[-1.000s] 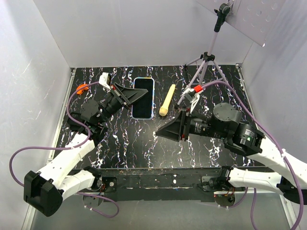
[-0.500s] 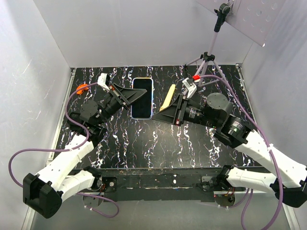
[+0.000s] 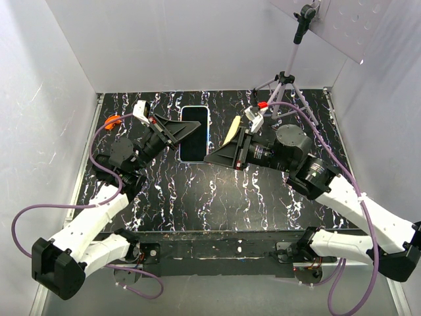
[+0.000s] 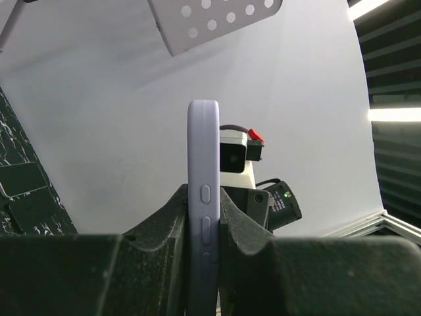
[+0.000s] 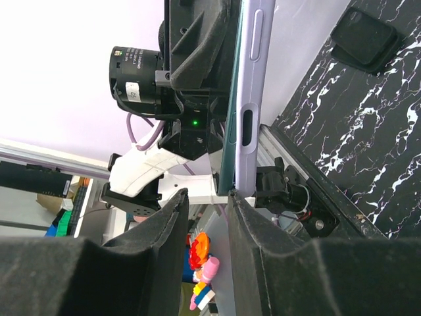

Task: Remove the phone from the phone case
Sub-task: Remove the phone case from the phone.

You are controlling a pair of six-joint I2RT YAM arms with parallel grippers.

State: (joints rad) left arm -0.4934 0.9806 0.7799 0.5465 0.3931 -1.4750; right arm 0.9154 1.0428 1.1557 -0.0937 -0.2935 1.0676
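The phone [image 3: 193,133] shows a glossy black screen and a pale lavender rim, at the table's back centre. My left gripper [image 3: 177,130] is shut on its left side. In the left wrist view the phone [image 4: 202,151] stands edge-on between the pads, its lavender side buttons showing. My right gripper [image 3: 212,158] is open at the phone's near right corner. In the right wrist view the lavender edge [image 5: 248,99] with a dark strip beside it ends at my right finger's tip [image 5: 245,217]; the gap between the jaws is empty. No separate black phone case shows.
A cream-yellow stick [image 3: 231,130] lies just right of the phone, partly under my right arm. A grey tripod [image 3: 284,82] stands at the back right. An orange piece [image 3: 112,121] lies at the left edge. Flat black pads [image 5: 366,37] lie on the marbled table. White walls enclose three sides.
My right gripper has swung left and back from mid-table to the phone's near right corner. My left gripper has kept its hold on the phone.
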